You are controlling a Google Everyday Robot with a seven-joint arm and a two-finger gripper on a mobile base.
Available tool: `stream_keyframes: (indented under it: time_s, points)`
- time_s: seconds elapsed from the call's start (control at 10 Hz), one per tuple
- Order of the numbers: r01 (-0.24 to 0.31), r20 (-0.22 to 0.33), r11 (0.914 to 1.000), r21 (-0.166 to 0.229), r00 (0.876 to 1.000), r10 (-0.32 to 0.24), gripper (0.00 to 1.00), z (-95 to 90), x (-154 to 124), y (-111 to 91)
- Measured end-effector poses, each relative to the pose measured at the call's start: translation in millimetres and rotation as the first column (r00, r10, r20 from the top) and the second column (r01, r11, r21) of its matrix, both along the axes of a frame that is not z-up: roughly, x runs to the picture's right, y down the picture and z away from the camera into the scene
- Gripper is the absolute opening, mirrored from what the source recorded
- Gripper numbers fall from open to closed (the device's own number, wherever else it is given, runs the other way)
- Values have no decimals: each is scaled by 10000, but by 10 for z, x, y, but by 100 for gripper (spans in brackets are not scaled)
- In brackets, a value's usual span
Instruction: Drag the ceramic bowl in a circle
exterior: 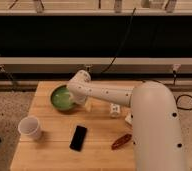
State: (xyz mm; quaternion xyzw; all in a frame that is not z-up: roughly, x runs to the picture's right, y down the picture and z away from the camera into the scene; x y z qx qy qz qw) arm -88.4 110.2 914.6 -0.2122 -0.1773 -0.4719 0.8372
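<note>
The ceramic bowl, a shallow glossy green dish, sits on the far left part of the wooden table. My white arm reaches from the right across the table to it. The gripper is at the bowl's right rim, its end hidden by the wrist, so contact with the bowl is not clear.
A white paper cup stands near the table's left front. A black phone lies in the middle front, and a reddish-brown packet lies to its right. A small white object rests beside the arm. Dark railing and cables run behind the table.
</note>
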Motion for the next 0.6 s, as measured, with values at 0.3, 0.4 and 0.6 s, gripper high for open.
stream_keyframes:
  time_s: [0.3,0.4,0.6]
  points:
    - [-6,-42,10000,2,10000,6,80,17,9,0]
    - [8,-44,10000,-12,10000,-8,80,19,3,7]
    - [23,-70,10000,8,10000,-23,80,28,-3,7]
